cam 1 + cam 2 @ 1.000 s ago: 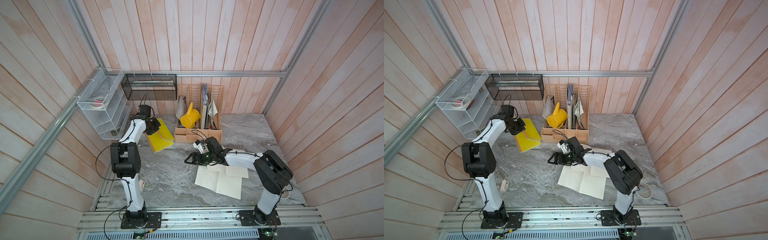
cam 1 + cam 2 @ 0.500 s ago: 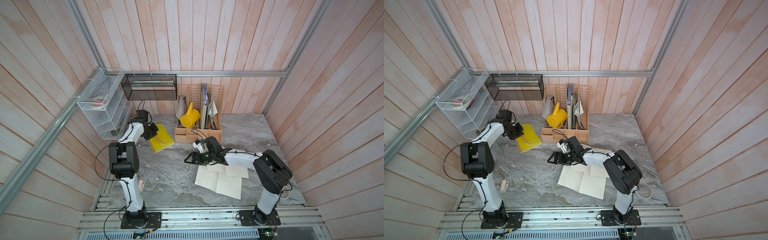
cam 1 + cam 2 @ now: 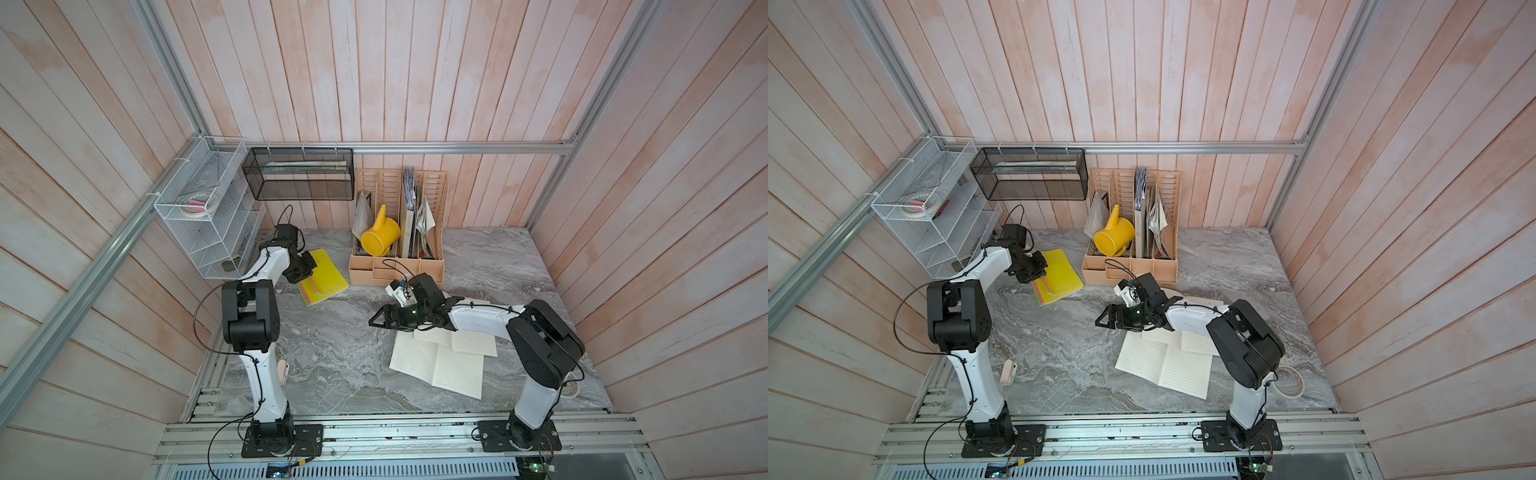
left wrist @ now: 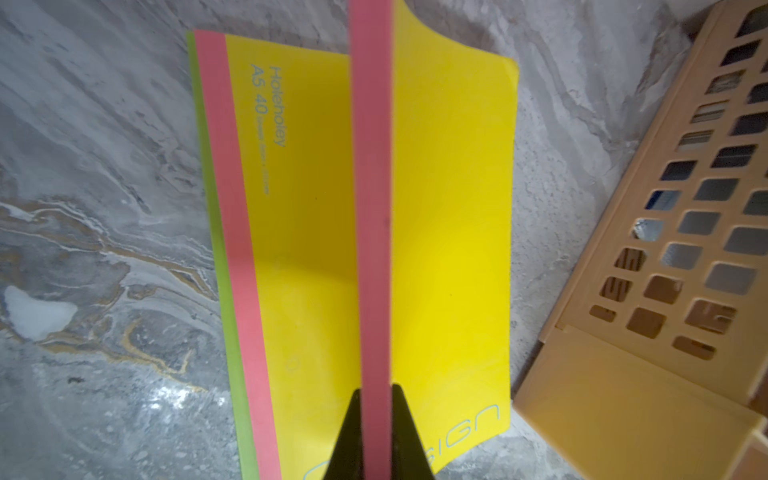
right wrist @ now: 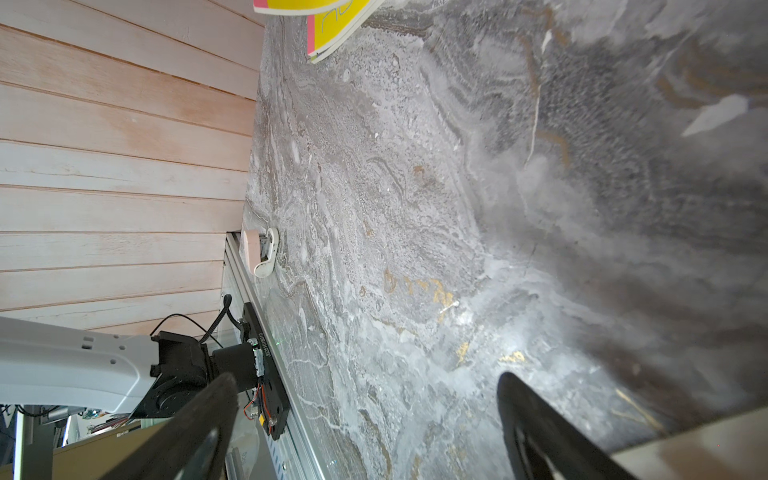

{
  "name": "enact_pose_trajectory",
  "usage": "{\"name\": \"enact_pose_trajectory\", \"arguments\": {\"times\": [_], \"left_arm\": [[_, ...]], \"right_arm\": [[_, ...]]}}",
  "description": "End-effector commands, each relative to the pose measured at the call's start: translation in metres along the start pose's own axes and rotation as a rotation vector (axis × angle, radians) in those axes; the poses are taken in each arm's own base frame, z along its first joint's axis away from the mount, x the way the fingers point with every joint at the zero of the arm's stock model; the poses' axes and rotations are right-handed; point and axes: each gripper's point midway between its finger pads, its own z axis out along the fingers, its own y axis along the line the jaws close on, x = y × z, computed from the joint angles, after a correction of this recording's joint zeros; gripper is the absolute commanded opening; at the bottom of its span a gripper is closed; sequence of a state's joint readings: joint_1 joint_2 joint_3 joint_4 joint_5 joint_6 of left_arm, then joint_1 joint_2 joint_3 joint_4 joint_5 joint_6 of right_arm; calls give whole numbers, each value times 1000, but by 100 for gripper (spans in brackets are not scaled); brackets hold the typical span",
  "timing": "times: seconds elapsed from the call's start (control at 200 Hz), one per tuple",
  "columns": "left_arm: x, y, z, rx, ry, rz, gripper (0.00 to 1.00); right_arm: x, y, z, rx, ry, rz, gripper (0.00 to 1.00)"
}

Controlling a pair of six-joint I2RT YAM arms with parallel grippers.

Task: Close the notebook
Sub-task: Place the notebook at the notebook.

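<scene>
A yellow notebook [image 3: 328, 276] [image 3: 1063, 277] with a pink strip and a green edge lies at the back left of the marble table. My left gripper [image 3: 305, 272] [image 3: 1039, 272] [image 4: 376, 390] is shut on the pink edge of its yellow cover [image 4: 449, 216], which stands lifted and curved above the flat part [image 4: 291, 216]. My right gripper [image 3: 374, 322] [image 3: 1100, 321] [image 5: 361, 382] hangs open over bare marble at mid table, holding nothing. Beside the right arm lies an open lined notebook [image 3: 440, 361] [image 3: 1163, 365].
A tan desk organizer [image 3: 397, 266] with a yellow watering can [image 3: 379, 239] stands just right of the yellow notebook. A white wire rack [image 3: 208, 216] and a black mesh basket [image 3: 299, 174] hang on the back left. A small pink clip [image 3: 282, 371] sits by the front left edge.
My left gripper has swung the held cover edge nearer and lower over the yellow notebook, and the spread of yellow has narrowed. The right arm has not moved.
</scene>
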State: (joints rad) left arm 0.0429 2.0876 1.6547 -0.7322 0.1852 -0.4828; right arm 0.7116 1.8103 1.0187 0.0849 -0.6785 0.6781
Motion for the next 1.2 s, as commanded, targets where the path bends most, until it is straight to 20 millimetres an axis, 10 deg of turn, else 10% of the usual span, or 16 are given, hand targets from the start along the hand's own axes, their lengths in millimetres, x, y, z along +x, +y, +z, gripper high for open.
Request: {"name": "enact_pose_trajectory", "arguments": {"times": [0.0, 1.195], "left_arm": [[-1, 14, 12, -55, 1, 37, 0], [22, 67, 58, -229, 104, 47, 0]], "right_arm": [[1, -1, -4, 13, 1, -5, 98], [11, -9, -5, 21, 10, 12, 98]]}}
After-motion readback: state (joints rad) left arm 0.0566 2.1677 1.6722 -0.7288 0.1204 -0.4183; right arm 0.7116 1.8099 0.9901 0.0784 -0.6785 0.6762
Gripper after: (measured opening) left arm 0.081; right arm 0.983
